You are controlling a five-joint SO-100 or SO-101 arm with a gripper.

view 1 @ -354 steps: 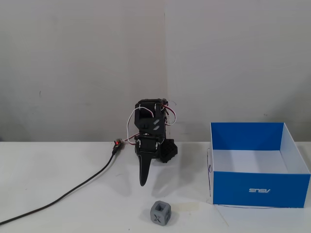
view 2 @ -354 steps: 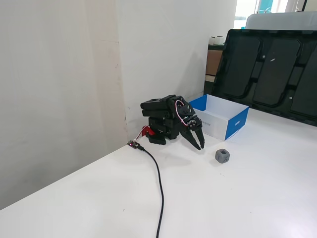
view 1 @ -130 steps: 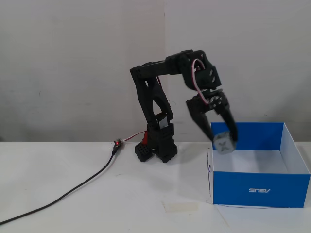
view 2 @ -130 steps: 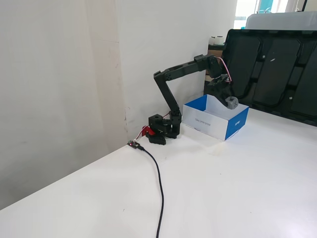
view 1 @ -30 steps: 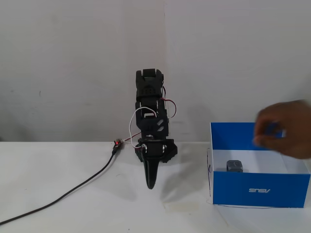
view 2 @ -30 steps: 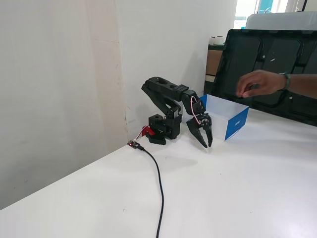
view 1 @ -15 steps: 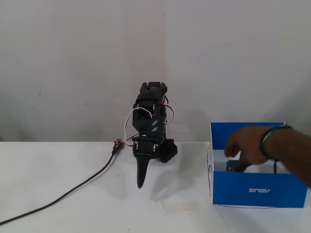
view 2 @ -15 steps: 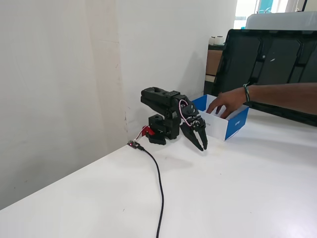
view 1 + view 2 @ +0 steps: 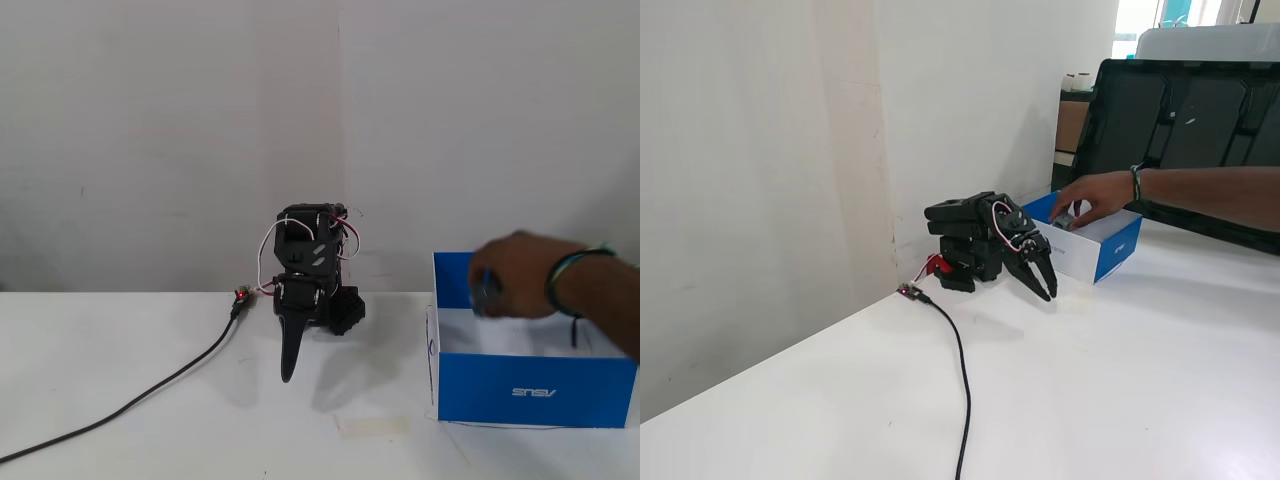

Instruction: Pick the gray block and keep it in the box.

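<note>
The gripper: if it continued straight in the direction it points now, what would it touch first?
The gripper is folded low and points down at the white table. Going straight on, it would probably meet bare tabletop first, beside the blue box rather than in it, though depth is hard to judge.

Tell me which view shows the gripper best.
The fixed view from the side: there the gripper shows both fingers, slightly parted, tips near the table. The frontal fixed view shows the gripper edge-on as one dark blade, so its opening is hidden.

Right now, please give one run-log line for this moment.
arm: folded at base | pincer: empty, off table | person's hand: lifting gray block over box
</note>
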